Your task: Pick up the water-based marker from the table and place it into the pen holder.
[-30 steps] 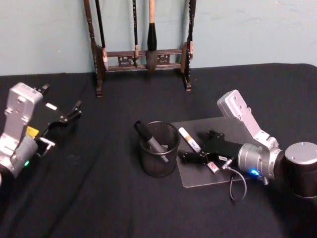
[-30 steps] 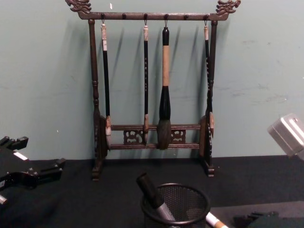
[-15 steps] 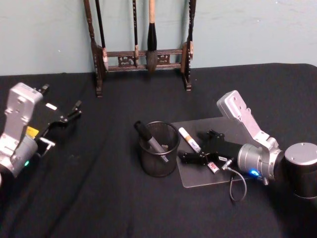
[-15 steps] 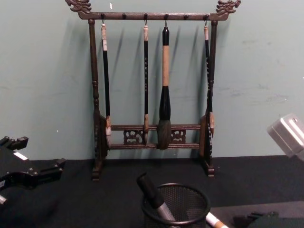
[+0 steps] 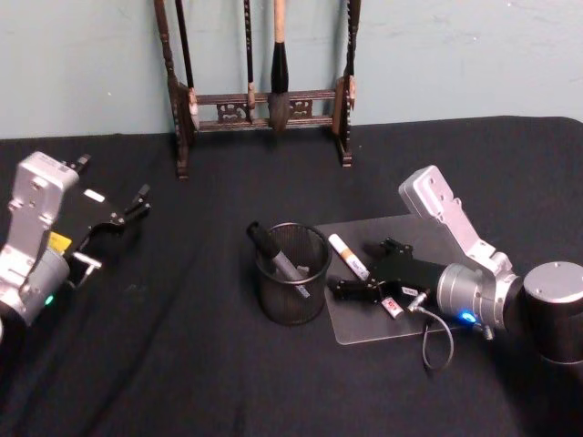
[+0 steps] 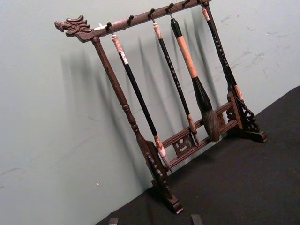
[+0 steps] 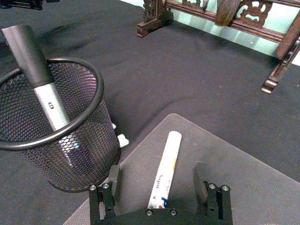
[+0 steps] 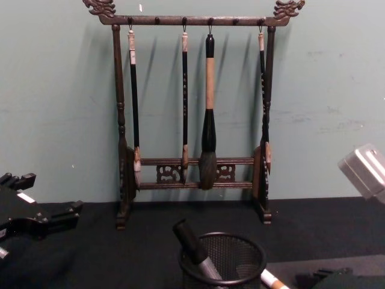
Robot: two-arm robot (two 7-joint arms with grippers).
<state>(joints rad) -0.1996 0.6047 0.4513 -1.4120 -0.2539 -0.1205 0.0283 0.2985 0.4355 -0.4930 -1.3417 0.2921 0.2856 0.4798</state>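
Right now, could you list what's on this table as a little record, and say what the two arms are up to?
Table cover: black cloth
Pen holder: black mesh cup, upright, mid-table
Inside it: one grey marker with a dark cap, leaning
White marker: lying on the grey mat, just right of the holder
Right pincer: open, low over the mat, one finger on each side of the white marker
Left pincer: open, far left, holding nothing
Behind: wooden rack with hanging brushes

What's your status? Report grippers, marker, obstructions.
Right gripper open, straddling white water-based marker lying on grey mat. Left gripper open, parked far left. Pen holder beside mat holds one black-capped marker, leaning; room left.
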